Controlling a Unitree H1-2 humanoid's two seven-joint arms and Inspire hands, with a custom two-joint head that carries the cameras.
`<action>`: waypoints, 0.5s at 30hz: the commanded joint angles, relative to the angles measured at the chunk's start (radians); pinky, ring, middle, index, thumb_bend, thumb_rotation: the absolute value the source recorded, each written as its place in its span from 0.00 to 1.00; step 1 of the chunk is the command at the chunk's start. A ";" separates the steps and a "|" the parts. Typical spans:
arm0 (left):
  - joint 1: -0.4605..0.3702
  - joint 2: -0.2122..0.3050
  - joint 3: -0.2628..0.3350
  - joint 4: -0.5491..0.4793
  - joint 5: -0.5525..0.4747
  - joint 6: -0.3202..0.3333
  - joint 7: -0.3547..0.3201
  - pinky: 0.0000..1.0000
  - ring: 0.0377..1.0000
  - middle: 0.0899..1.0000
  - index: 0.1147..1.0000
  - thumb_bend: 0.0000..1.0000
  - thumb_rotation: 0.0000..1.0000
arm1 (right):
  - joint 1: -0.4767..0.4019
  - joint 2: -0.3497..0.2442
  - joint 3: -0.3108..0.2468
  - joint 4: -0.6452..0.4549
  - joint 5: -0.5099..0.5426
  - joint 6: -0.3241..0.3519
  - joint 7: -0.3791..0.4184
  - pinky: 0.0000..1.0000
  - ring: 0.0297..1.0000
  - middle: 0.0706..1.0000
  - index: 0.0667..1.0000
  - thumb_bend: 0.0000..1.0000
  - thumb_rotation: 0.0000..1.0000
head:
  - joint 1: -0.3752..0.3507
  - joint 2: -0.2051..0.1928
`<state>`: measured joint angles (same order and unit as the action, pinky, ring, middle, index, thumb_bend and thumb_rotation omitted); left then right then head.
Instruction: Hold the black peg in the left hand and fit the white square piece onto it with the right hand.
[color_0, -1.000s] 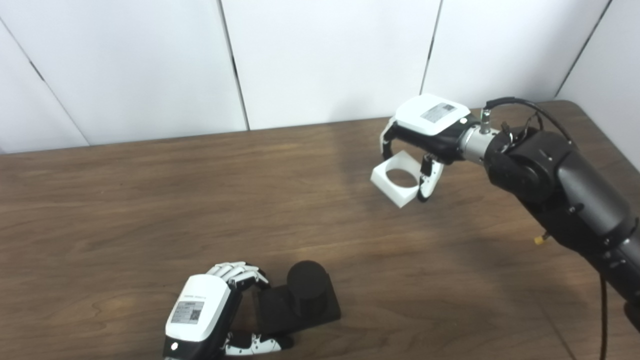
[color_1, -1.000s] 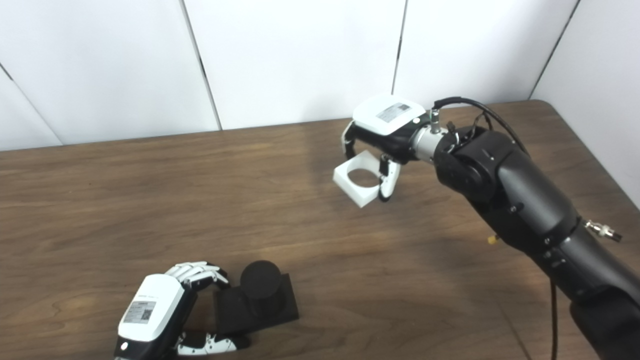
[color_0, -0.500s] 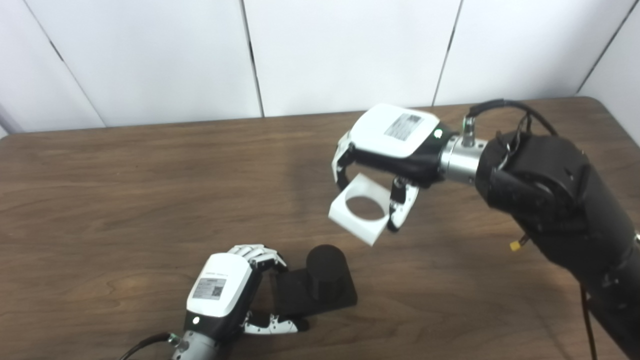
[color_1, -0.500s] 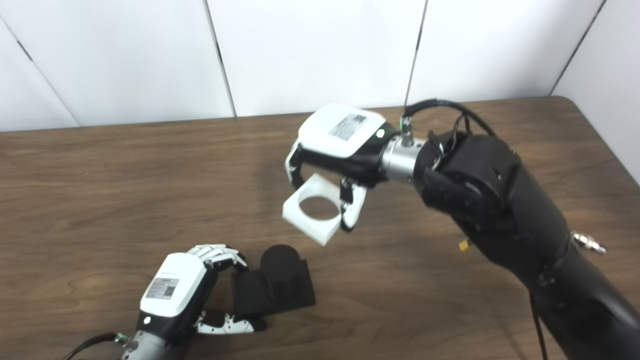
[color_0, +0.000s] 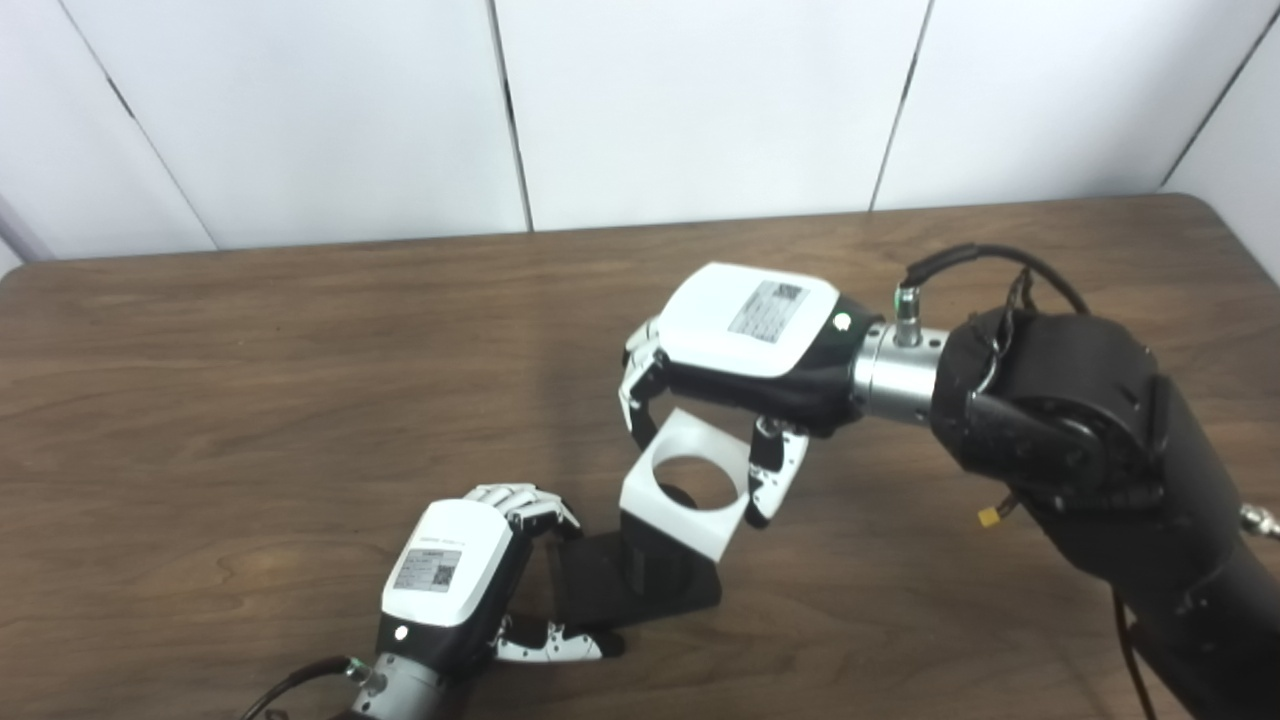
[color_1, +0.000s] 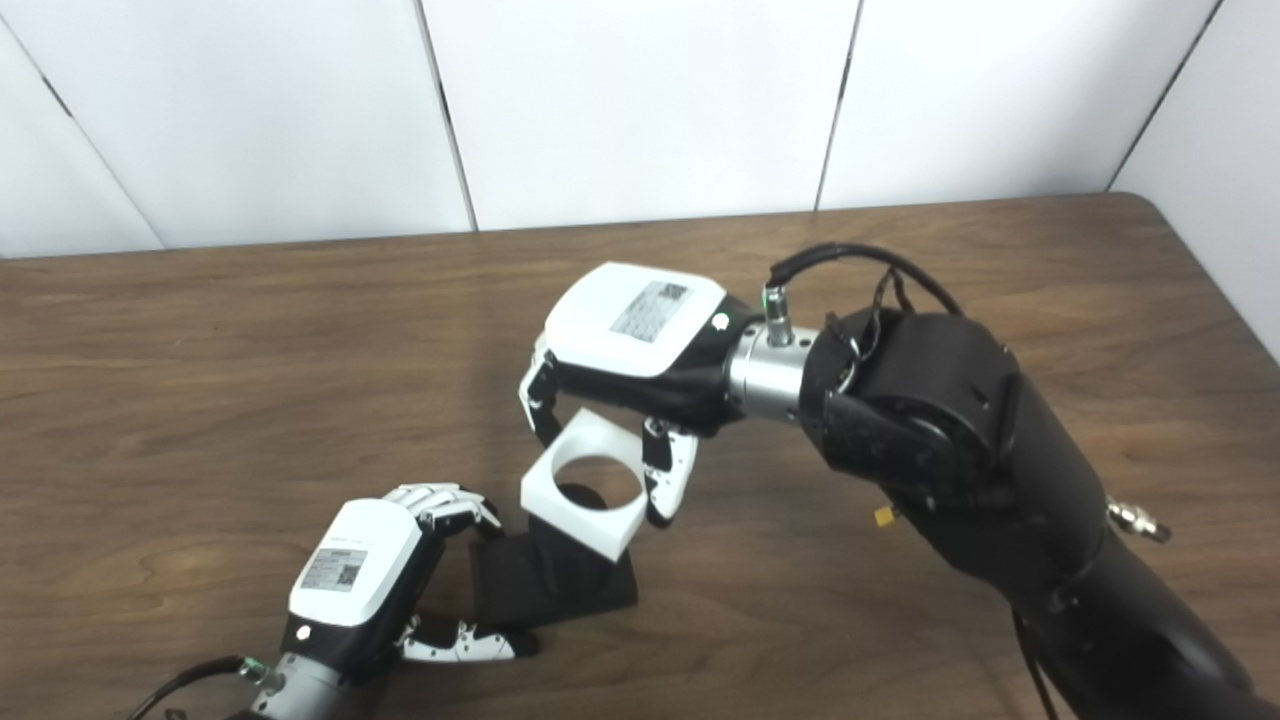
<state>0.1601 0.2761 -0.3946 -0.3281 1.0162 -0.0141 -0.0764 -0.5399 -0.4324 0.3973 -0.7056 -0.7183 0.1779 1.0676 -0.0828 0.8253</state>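
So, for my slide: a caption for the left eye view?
Right hand holds the white square piece over the black peg, steadied by the left hand.

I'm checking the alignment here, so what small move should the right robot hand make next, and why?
Probably ease the white square piece slightly toward the robot, then down: it is tilted above the black peg, whose top shows off-centre in its round hole. The left robot hand holds the peg's base.

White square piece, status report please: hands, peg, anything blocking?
Left hand shut on black peg base. Right hand shut on white square piece, tilted over the peg, not seated. Nothing in the way.
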 joint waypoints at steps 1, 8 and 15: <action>0.007 -0.002 -0.024 -0.005 0.017 -0.007 -0.043 0.78 0.76 0.69 0.42 0.52 0.05 | -0.032 0.006 -0.012 -0.031 -0.002 0.000 -0.012 0.81 0.82 0.69 0.44 0.52 0.13 | -0.003 0.006; 0.010 0.000 -0.022 -0.018 0.015 -0.008 -0.044 0.77 0.75 0.68 0.42 0.52 0.05 | -0.013 0.010 0.012 -0.031 -0.026 -0.021 0.005 0.83 0.84 0.71 0.45 0.52 0.13 | -0.007 0.017; 0.014 0.003 -0.017 -0.033 0.017 -0.009 -0.055 0.77 0.75 0.68 0.42 0.52 0.05 | 0.003 0.025 0.028 -0.020 -0.058 -0.055 -0.010 0.84 0.85 0.72 0.45 0.52 0.13 | -0.010 0.027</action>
<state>0.1613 0.2761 -0.3953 -0.3479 1.0225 -0.0105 -0.1014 -0.5121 -0.4181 0.4335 -0.7076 -0.7645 0.1456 1.0866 -0.0905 0.8483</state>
